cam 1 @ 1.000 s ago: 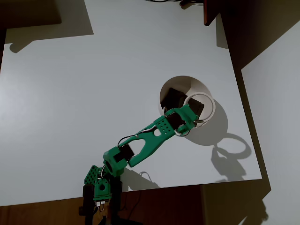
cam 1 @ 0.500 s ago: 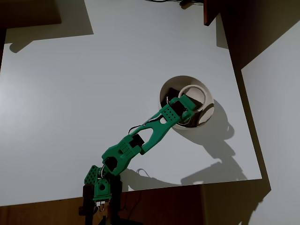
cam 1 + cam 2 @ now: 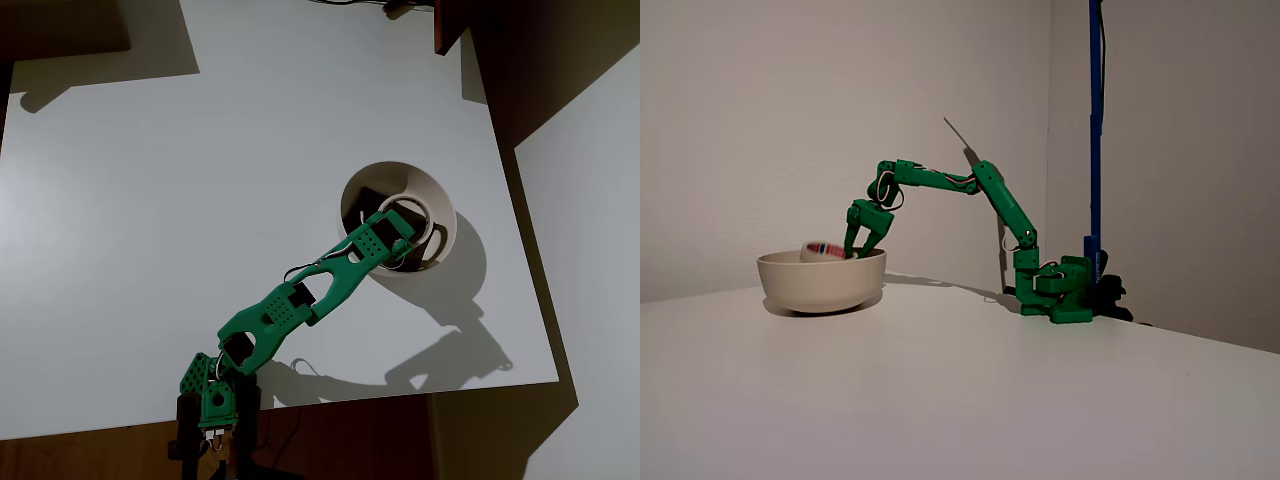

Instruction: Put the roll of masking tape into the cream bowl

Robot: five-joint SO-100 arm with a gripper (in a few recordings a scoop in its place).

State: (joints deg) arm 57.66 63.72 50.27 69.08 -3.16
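The cream bowl [image 3: 400,176] stands on the white table, right of centre in the overhead view, with a dark square pad [image 3: 362,206] at its bottom. My green gripper [image 3: 403,238] reaches over the bowl's near rim and is shut on the roll of masking tape [image 3: 419,204], an off-white ring hanging inside the bowl's outline. In the fixed view the bowl [image 3: 820,283] is at the left. There the tape [image 3: 823,250], blurred and showing reddish print, sits at rim height beside my gripper [image 3: 853,250], whose fingers point down into the bowl.
The white table [image 3: 180,200] stretches wide to the left and behind the bowl. Its right edge runs close past the bowl, and a dark red-brown post [image 3: 447,25] stands at the back right corner. My arm's base [image 3: 1060,290] sits beside a blue pole [image 3: 1095,120].
My arm has dropped lower, carrying the tape down into the bowl. The bowl has not moved.
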